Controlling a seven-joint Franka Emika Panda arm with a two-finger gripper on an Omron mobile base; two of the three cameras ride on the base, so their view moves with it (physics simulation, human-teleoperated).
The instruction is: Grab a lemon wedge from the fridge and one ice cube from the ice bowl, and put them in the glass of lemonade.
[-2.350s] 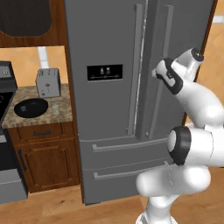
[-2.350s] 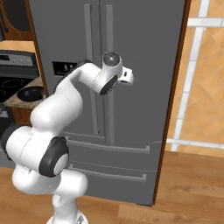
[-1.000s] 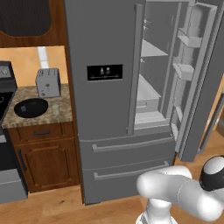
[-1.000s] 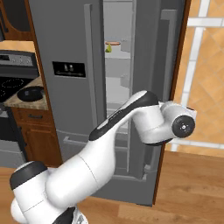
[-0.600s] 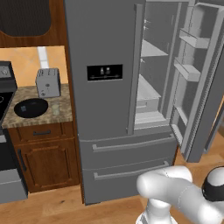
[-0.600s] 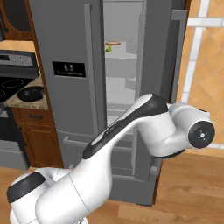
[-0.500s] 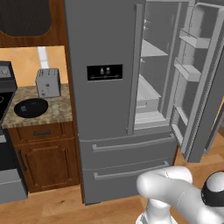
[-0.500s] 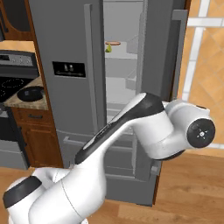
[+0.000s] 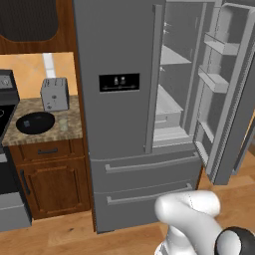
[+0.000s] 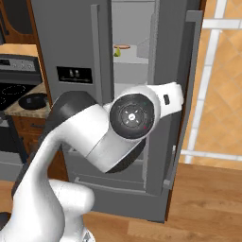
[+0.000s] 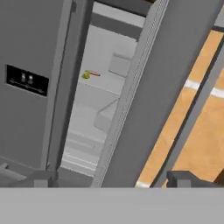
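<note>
The grey steel fridge [image 9: 119,119] stands with its right door [image 9: 234,94] swung wide and its left door shut. On an upper shelf inside lies the tiny yellow-green lemon wedge [image 11: 86,75] [image 10: 116,52], next to a flat orange-brown item [image 10: 124,46]. My gripper [image 11: 113,178] is open and holds nothing; it looks into the fridge from outside, past the open door's edge, far from the wedge. The black ice bowl [image 9: 35,122] sits on the counter left of the fridge, with the small glass of lemonade [image 9: 63,124] just to its right. I cannot make out an ice cube.
A silver toaster [image 9: 54,93] stands behind the bowl on the granite counter [image 9: 69,130]. A black stove [image 10: 14,90] is at the far left. The fridge's two lower drawers [image 9: 149,179] are shut. Wooden floor [image 10: 203,203] lies to the right of the open door.
The right fridge door, slightly ajar with my gripper at its handle 2.4 s ago, now stands open. Over the last second my arm has swung back and its big joint has crossed the right base view.
</note>
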